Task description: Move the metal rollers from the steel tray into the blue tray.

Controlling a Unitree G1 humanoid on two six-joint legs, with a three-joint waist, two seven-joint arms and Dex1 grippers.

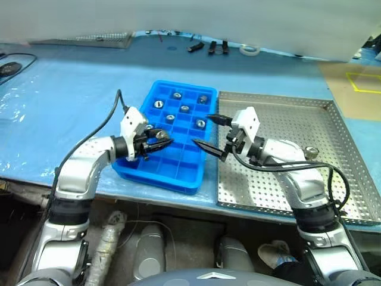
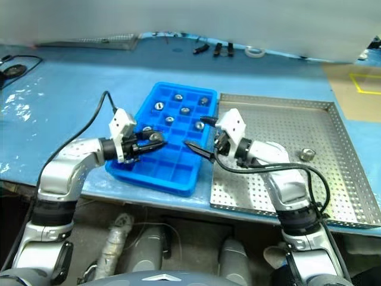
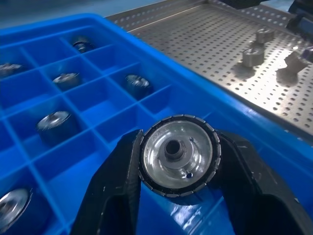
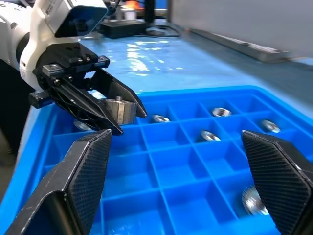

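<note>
Your perforated silver steel tray [image 1: 286, 113] sits at 3 o'clock of the gridded bright blue plastic tray [image 1: 178, 179]. Your right tool [image 1: 211, 132] hangs spread; your left tool [image 1: 161, 140] pinches a shiny metal roller [image 3: 179, 155] above the blue tray.

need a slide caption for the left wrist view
Left gripper clamps a metal roller above the blue tray, steel tray beyond.

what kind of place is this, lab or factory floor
Likely a workshop or factory-style parts-sorting bench: a blue-covered table holds a perforated steel tray and a compartmented blue tray of metal rollers, with cables and small tools along the back.
</note>
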